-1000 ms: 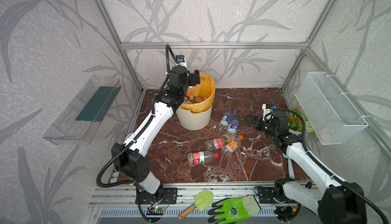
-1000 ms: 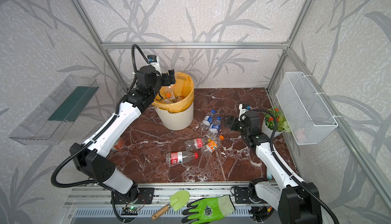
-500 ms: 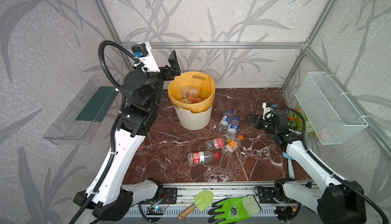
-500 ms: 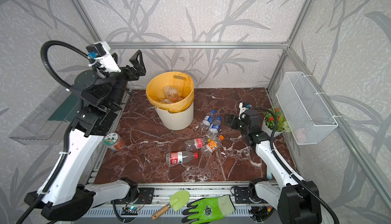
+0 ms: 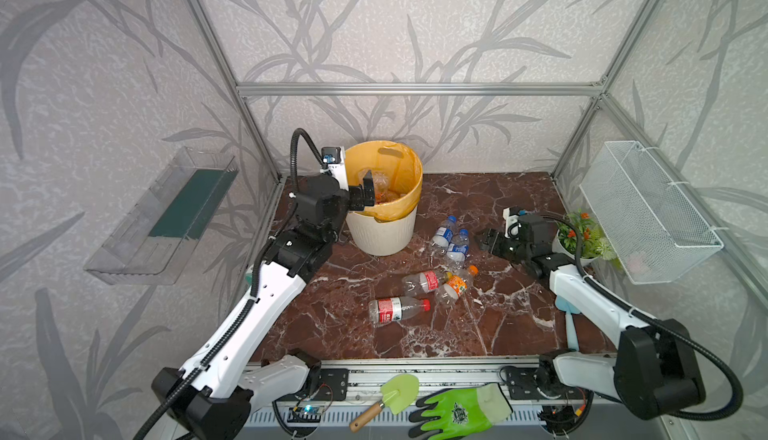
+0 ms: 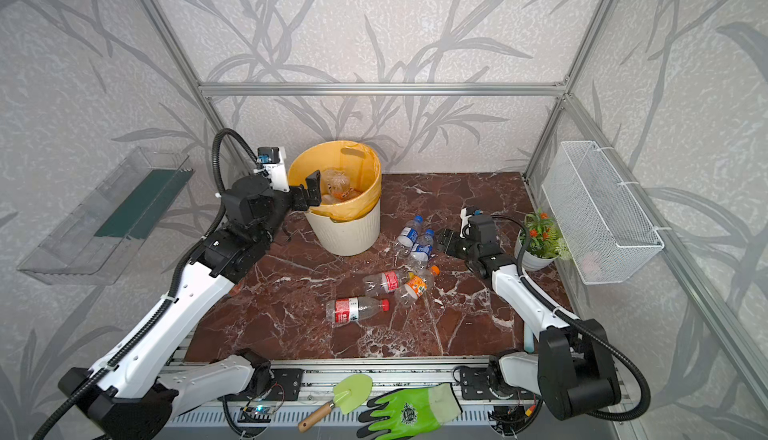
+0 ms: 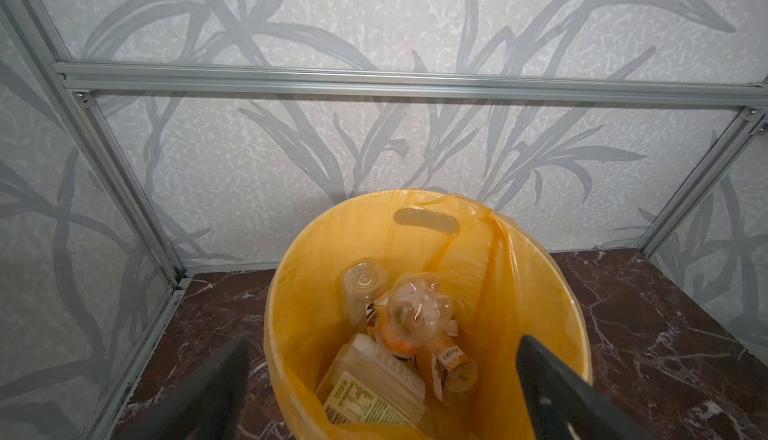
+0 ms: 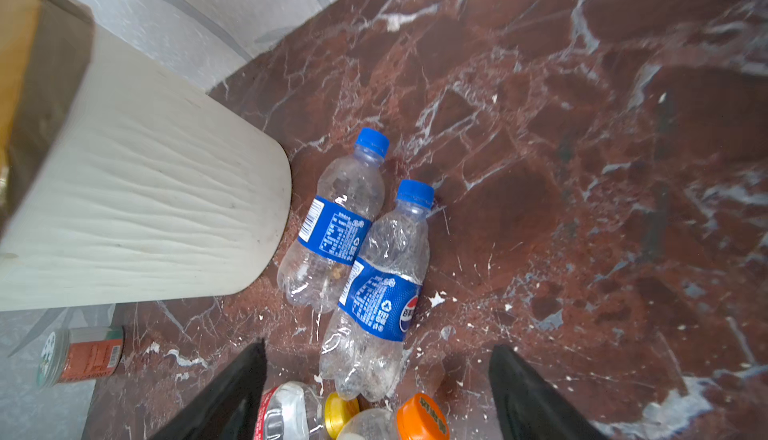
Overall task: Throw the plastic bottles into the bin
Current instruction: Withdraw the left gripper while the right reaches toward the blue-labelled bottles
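Top view | I am counting five bottles (image 5: 397, 309) lying on the floor (image 5: 498, 197) beside the bin (image 5: 380, 236), more lying inside it | left gripper (image 5: 365, 195) hanging released, empty, at bin rim | right gripper (image 5: 484, 240) gaping, empty, beside the blue-capped pair (image 5: 457, 247).

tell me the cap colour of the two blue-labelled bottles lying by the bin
Blue caps; clearest in the right wrist view.

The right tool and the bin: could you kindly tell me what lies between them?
Two blue-capped bottles lie side by side between the right tool and the bin, as both top views and the right wrist view show.
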Tool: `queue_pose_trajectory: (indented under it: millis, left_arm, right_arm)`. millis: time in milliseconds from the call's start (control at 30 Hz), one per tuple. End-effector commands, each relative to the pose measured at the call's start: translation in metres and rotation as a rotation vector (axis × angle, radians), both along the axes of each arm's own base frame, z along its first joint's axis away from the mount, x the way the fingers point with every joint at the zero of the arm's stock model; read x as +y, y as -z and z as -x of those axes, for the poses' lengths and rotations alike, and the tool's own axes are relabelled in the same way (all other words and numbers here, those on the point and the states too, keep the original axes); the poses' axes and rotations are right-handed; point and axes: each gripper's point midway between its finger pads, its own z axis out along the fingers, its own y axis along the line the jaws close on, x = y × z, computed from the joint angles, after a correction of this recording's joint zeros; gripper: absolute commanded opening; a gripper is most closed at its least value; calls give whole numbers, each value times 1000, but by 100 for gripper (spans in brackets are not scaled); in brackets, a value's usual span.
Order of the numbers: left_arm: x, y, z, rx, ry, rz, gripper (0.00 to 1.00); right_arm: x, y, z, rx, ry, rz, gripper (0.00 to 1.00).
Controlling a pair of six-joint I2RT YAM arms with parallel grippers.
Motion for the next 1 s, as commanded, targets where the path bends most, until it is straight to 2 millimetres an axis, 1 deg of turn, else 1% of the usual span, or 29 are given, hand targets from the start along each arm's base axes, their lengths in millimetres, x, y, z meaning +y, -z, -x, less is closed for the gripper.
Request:
queue_pose_trajectory:
  millis: [0,67,133,200,233,300,367,433,533,667,900,967]
  left_arm:
    - [17,-9,27,-45,-68,-16,99]
    - [28,-2,40,-39,-116,-29,99]
    - [45,6,53,-37,-170,-20,99]
    - [60,17,65,-29,-214,-17,99]
    - [66,21,70,-24,-238,-15,99]
    - [78,38,78,10,-280,-27,99]
    - [90,50,86,34,-328,-15,99]
    - [99,57,93,39,-372,4,99]
    - [105,62,99,34,-388,10,99]
    - [108,69,102,53,-397,5,99]
    - [108,81,100,90,-406,-1,99]
    - [107,82,100,94,-403,1,99]
  right_arm:
    - [16,12,-1,34,-27,-51,84]
    - [23,19,-2,47,-38,-56,83]
    - [29,27,-3,63,-47,-60,83]
    - [35,38,-4,88,-55,-71,83]
    - [37,42,-4,96,-61,-73,82]
    - [41,52,-6,132,-52,-96,79]
    - [43,60,-8,152,-54,-96,77]
    - [45,67,-10,166,-56,-94,76]
    - [47,75,-14,188,-56,-94,75]
    - [48,83,-17,205,-52,-92,75]
    - [52,88,-24,211,-35,-130,75]
    - [53,86,-26,202,-29,-139,74]
